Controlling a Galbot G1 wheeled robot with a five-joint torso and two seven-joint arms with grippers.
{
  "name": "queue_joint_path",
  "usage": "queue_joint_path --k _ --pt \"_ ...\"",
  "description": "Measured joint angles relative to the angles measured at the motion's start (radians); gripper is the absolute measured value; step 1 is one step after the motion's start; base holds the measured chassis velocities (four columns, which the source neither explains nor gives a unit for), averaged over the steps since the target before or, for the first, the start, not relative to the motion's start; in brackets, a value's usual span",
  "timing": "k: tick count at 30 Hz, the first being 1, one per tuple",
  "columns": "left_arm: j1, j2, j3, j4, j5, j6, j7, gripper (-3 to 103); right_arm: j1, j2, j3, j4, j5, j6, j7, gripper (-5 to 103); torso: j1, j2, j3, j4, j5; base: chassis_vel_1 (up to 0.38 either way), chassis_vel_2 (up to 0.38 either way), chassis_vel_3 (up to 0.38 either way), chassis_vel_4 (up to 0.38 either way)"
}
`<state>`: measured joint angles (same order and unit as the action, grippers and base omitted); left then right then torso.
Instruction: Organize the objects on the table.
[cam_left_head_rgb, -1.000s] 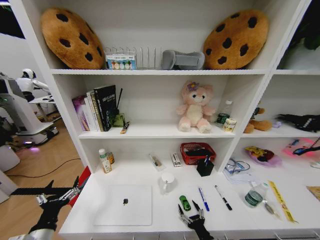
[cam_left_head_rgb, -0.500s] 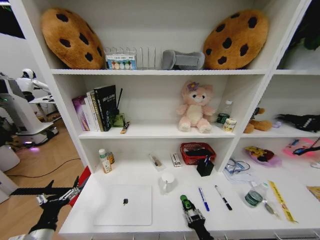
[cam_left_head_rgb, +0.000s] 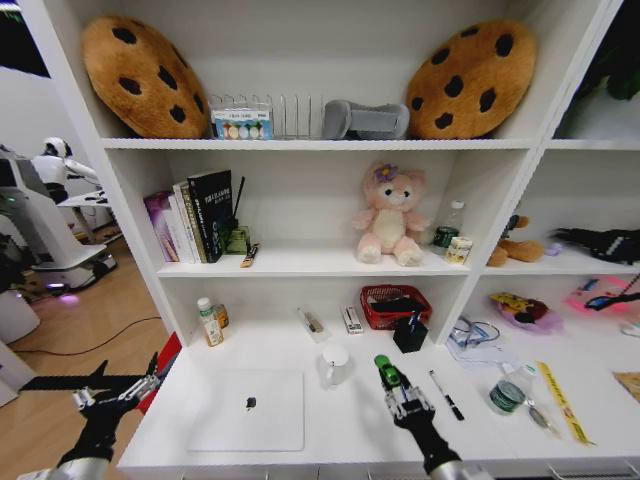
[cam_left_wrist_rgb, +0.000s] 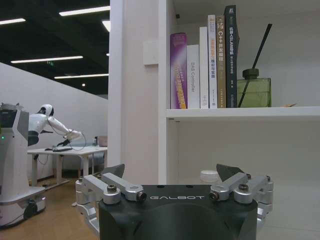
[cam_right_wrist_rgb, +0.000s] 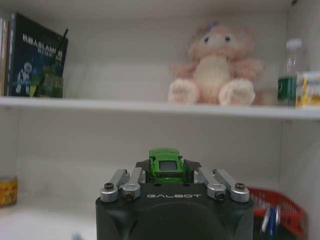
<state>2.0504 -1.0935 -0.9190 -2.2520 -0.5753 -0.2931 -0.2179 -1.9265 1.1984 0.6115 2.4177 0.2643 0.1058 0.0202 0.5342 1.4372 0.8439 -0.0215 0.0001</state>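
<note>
Biggest worry here: the toy car (cam_left_head_rgb: 385, 372) is tiny and slick, so it could squirt out of the right tool (cam_left_head_rgb: 392, 385) and bounce off the counter (cam_left_head_rgb: 330, 420), or clip the white mug (cam_left_head_rgb: 335, 364) or the pen (cam_left_head_rgb: 446, 394) nearby. The right tool is pinching the car between its tips, nose sticking out front, lifted above the counter. The left tool (cam_left_head_rgb: 150, 378) hangs spread wide off the counter's left edge, well apart from the laptop (cam_left_head_rgb: 248, 410).

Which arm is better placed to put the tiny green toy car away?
Right: the right gripper already grips the tiny green toy car above the white desk. The left gripper hangs off its left end.
</note>
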Motion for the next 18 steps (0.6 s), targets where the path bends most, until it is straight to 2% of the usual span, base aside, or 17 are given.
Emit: queue_joint_path --k 1,2,4,5,6,7,9,10,12,15,16,18 --pt "0.000 0.000 0.000 0.000 0.000 0.000 0.000 100 0.019 -0.027 0.016 0.052 0.055 -0.035 0.013 36 0.000 0.000 0.000 0.0000 -0.0001 0.000 0.000 0.000 0.000" --pt "0.000 0.000 0.000 0.000 0.000 0.000 0.000 100 0.019 -0.027 0.016 0.052 0.055 -0.035 0.013 36 0.000 0.000 0.000 0.0000 -0.0001 0.000 0.000 0.000 0.000" --pt "0.000 0.000 0.000 0.000 0.000 0.000 0.000 100 0.073 -0.093 0.042 0.093 0.192 -0.123 0.039 36 0.000 0.000 0.000 -0.0002 0.0001 0.000 0.000 0.000 0.000" --pt "0.000 0.000 0.000 0.000 0.000 0.000 0.000 100 0.103 -0.120 0.049 0.096 0.231 -0.152 0.047 36 0.000 0.000 0.000 -0.0004 0.0002 0.000 0.000 0.000 0.000" --pt "0.000 0.000 0.000 0.000 0.000 0.000 0.000 100 0.103 -0.120 0.049 0.096 0.231 -0.152 0.047 36 0.000 0.000 0.000 -0.0004 0.0002 0.000 0.000 0.000 0.000" --pt "0.000 0.000 0.000 0.000 0.000 0.000 0.000 100 0.156 -0.155 0.054 0.096 0.281 -0.188 0.060 36 0.000 0.000 0.000 -0.0003 0.0000 0.000 0.000 0.000 0.000" --pt "0.000 0.000 0.000 0.000 0.000 0.000 0.000 100 0.189 -0.176 0.053 0.096 0.307 -0.205 0.067 36 0.000 0.000 0.000 -0.0002 0.0001 0.000 0.000 0.000 0.000" --pt "0.000 0.000 0.000 0.000 0.000 0.000 0.000 100 0.274 -0.220 0.046 0.096 0.358 -0.237 0.082 36 0.000 0.000 0.000 0.0001 0.0003 0.000 0.000 0.000 0.000" --pt "0.000 0.000 0.000 0.000 0.000 0.000 0.000 100 0.300 -0.231 0.042 0.096 0.376 -0.245 0.085 36 0.000 0.000 0.000 -0.0001 0.0002 0.000 0.000 0.000 0.000" --pt "0.000 0.000 0.000 0.000 0.000 0.000 0.000 100 0.470 -0.318 0.010 0.083 0.526 -0.293 0.114 36 0.000 0.000 0.000 0.0000 -0.0002 0.000 0.000 0.000 0.000" --pt "0.000 0.000 0.000 0.000 0.000 0.000 0.000 100 0.470 -0.318 0.010 0.083 0.526 -0.293 0.114 36 0.000 0.000 0.000 0.0000 -0.0002 0.000 0.000 0.000 0.000" --pt "0.000 0.000 0.000 0.000 0.000 0.000 0.000 100 0.543 -0.361 -0.012 0.046 0.582 -0.303 0.118 36 0.000 0.000 0.000 -0.0002 -0.0002 0.000 0.000 0.000 0.000"
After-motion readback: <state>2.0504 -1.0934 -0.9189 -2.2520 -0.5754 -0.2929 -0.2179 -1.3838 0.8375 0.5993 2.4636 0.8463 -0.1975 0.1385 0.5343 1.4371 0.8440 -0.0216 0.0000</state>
